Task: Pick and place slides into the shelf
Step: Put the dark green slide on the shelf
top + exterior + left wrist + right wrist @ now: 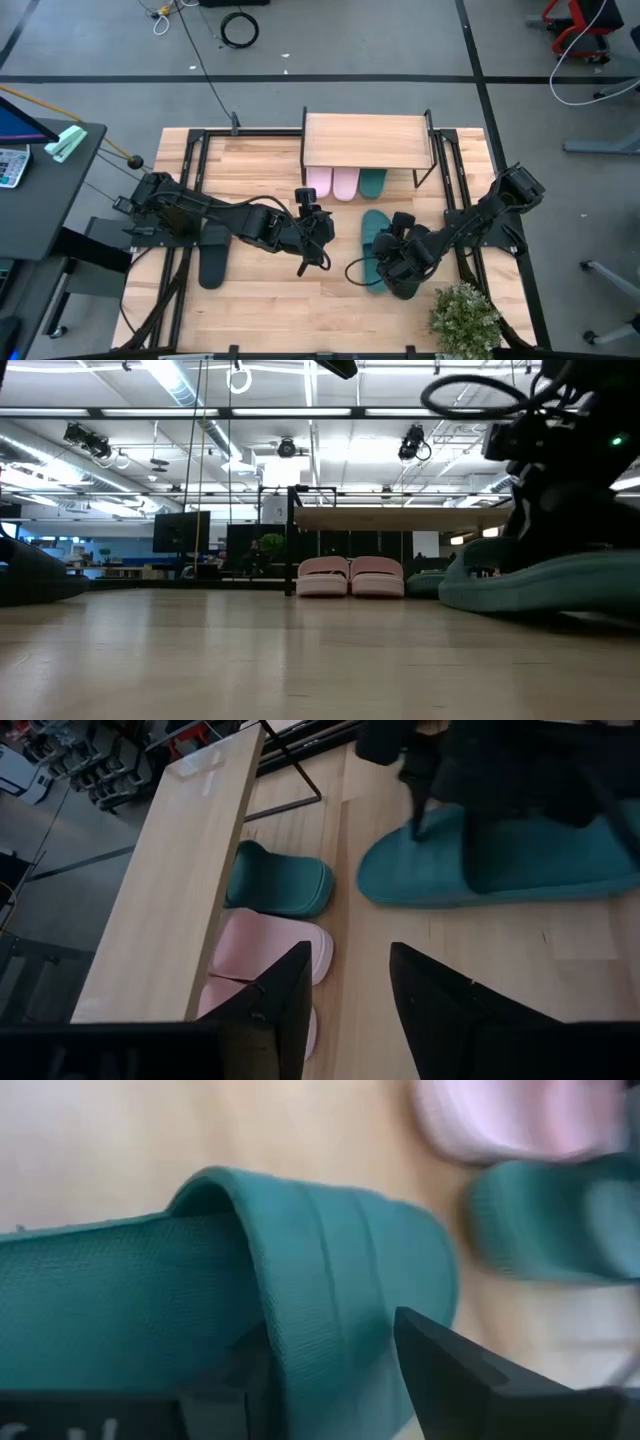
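Note:
The shelf (368,140) stands at the table's far side, and its plank also shows in the left wrist view (170,880). Under it, two pale pink slides (332,182) and one teal slide (373,181) rest on their soles. A second teal slide (374,232) lies right of centre, with my right gripper (392,252) part open around its strap. My left gripper (350,990) hovers open near the table's centre (315,228), touching nothing. One black slide (213,257) lies on the table under the left arm. My right gripper (335,1380) does not yet hold the teal slide by its wide strap (330,1280). One finger (230,1390) is inside the strap's opening and the other finger (450,1370) is outside it. Whether the sole (540,585) is clear of the table, I cannot tell.
A potted plant (465,318) stands at the near right corner, close to the right arm. Black frame rails (190,190) run along both table sides. Bare wood lies along the near edge between the arms (290,310). There is room under the shelf to the right of the teal slide (405,180).

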Robot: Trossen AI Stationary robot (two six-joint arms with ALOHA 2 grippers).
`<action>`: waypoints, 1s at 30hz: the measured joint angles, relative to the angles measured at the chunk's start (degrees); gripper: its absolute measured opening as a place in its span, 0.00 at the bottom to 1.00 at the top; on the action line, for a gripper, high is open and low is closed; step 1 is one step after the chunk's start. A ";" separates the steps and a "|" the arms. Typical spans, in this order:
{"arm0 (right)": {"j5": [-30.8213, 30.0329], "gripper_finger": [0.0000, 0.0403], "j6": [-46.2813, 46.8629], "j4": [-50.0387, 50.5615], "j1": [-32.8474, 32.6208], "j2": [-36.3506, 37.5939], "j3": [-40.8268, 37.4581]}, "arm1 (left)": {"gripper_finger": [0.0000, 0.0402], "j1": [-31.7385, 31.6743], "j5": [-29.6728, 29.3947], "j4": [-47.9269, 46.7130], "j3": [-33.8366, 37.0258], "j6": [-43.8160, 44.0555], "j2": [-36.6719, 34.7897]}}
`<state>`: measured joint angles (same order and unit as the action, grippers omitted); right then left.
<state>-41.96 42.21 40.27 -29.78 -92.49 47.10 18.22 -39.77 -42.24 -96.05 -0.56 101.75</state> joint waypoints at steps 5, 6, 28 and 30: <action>-1.57 0.41 -1.78 0.00 2.61 0.00 -0.73 | 0.34 -0.04 0.00 0.00 0.00 0.04 -0.02; -0.94 0.38 -1.76 -0.07 3.07 0.00 -0.71 | 0.34 -0.04 0.00 0.00 0.00 0.12 -0.02; -23.82 0.02 -6.44 33.77 1.09 7.27 23.98 | 0.30 -0.04 0.00 -0.04 0.00 2.89 -0.02; -23.77 0.02 -6.46 37.19 4.54 8.72 24.92 | 0.29 -0.04 0.00 -0.04 0.00 2.89 -0.02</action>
<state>-65.73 35.75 77.46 -25.24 -83.77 72.02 18.17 -39.77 -42.28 -96.05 2.33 101.73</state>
